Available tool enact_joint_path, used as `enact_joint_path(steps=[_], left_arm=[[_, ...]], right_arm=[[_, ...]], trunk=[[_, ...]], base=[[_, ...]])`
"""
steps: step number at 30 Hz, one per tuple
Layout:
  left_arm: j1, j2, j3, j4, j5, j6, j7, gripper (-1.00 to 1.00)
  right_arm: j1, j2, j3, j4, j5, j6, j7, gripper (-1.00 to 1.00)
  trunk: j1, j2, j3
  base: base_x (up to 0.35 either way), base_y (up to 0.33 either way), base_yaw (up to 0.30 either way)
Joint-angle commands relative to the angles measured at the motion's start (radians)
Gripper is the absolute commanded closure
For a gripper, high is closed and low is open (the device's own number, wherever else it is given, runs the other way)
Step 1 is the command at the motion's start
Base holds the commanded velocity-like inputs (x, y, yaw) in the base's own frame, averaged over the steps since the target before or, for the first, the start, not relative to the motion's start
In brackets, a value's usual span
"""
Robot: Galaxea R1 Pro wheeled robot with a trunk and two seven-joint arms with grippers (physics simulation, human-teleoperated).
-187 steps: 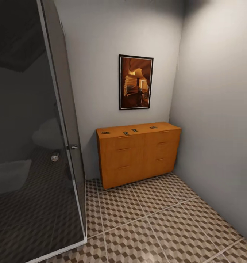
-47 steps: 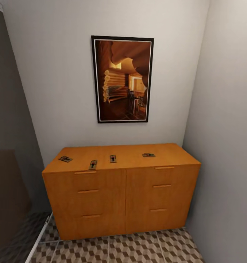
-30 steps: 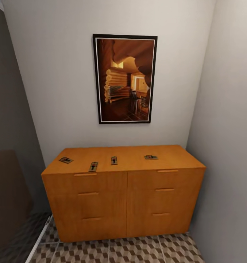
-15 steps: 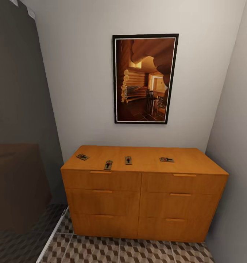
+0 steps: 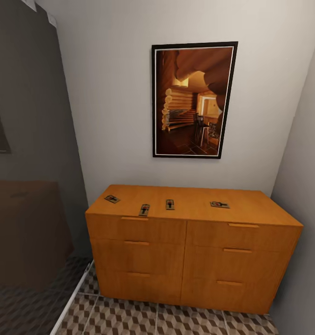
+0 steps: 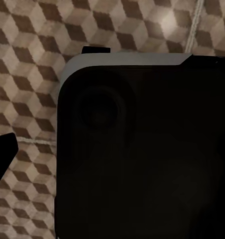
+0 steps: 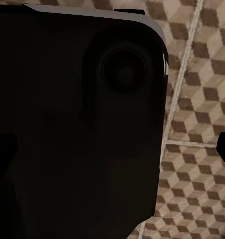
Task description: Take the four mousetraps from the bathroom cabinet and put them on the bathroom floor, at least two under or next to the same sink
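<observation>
- At head-view left you face a dark glass panel (image 5: 31, 186); the cube-pattern floor (image 5: 129, 318) runs along the bottom.
- Cabinet (image 5: 190, 253): orange-brown, drawer fronts with bar handles, standing against the back wall and close to the right wall.
- Four mousetraps lie flat on the cabinet top, all apart from one another. Leftmost trap (image 5: 112, 199): near the top's left end, turned at an angle.
- Second trap (image 5: 144, 210): close to the front edge, above the upper left drawer.
- Third trap (image 5: 170, 204): just right of the second, set a little further back.
- Fourth trap (image 5: 219, 204): well apart from the other three, on the right half, lying crosswise.
- Framed picture (image 5: 193, 100): on the wall above the cabinet.
- Left wrist view: dark robot body (image 6: 142, 149) over floor tiles; left pincer state, you cannot tell.
- Right wrist view: likewise a dark body (image 7: 77, 124) above tiles; right pincer state, cannot tell.
</observation>
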Motion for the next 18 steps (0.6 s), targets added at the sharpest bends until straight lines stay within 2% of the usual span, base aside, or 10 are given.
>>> enact_joint_path(steps=[1,18], left_arm=[[0.000,0.000,0.000,0.000,0.006,-0.003,0.000,-1.00],[0.000,0.001,-0.002,-0.001,0.005,-0.003,-0.001,-1.00]], right_arm=[[0.000,0.000,0.001,0.000,0.001,0.000,0.000,-1.00],[0.000,0.000,0.002,0.000,0.002,-0.002,0.000,-1.00]], trunk=[[0.000,0.000,-0.001],[0.000,0.000,-0.001]], base=[[0.000,0.000,0.005],[0.000,0.000,0.001]])
